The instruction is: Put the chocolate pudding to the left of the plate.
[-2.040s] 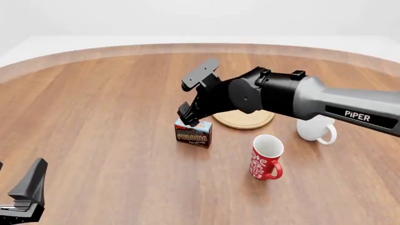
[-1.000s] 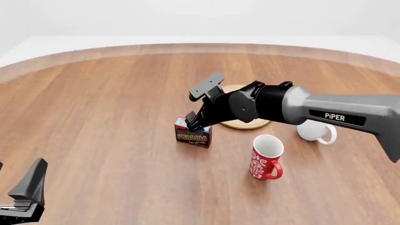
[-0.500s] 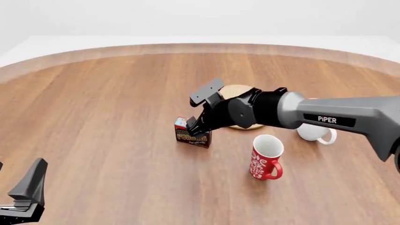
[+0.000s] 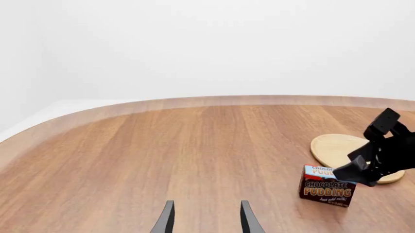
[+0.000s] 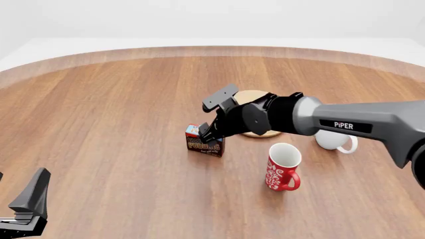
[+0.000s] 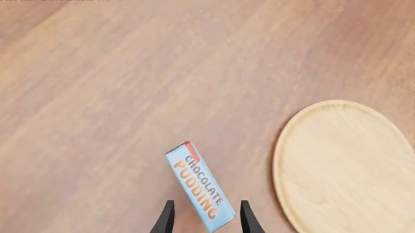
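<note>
the counter (image 5: 99, 124) carried the plate (image 5: 249, 97), and the chocolate pudding (image 5: 204, 143) stood upright just beside it, front-left, under the right end effector (image 5: 211, 114). its fingers were spread, one tip at the carton's top end (contact unclear). closing off-centre, i judged, could tip the narrow carton or nudge it toward the plate. the left end effector (image 4: 205, 218), fingers parted and holding nothing, idled well apart.

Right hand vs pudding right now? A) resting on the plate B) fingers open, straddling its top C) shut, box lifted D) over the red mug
B: in the right wrist view the right hand has open fingers either side of the pudding, which sits on the table.
</note>
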Robot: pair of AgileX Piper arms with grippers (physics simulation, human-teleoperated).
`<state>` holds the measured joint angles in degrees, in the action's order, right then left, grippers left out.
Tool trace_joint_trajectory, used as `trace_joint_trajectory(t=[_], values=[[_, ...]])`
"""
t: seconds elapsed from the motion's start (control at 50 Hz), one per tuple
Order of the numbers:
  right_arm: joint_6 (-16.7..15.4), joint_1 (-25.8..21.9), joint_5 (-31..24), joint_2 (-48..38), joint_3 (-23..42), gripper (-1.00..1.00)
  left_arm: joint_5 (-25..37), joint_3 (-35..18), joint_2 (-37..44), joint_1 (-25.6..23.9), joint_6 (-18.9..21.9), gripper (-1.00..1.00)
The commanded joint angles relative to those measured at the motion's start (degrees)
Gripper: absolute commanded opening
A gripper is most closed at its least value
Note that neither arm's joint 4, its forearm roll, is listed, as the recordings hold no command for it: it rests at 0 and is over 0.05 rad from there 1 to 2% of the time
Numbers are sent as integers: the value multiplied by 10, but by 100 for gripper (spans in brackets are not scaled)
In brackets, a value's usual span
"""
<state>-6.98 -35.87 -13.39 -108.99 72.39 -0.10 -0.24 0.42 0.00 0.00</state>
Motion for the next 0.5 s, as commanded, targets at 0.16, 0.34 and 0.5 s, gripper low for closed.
trace_joint_trajectory(t=[0.16, 0.34, 0.5], values=[[5, 2, 7, -18, 10, 100, 0, 0, 0, 0, 0, 100], [12, -2, 18, -24, 1, 100, 0, 0, 0, 0, 0, 100], [17, -2, 30, -29, -9, 100, 0, 0, 0, 0, 0, 100]])
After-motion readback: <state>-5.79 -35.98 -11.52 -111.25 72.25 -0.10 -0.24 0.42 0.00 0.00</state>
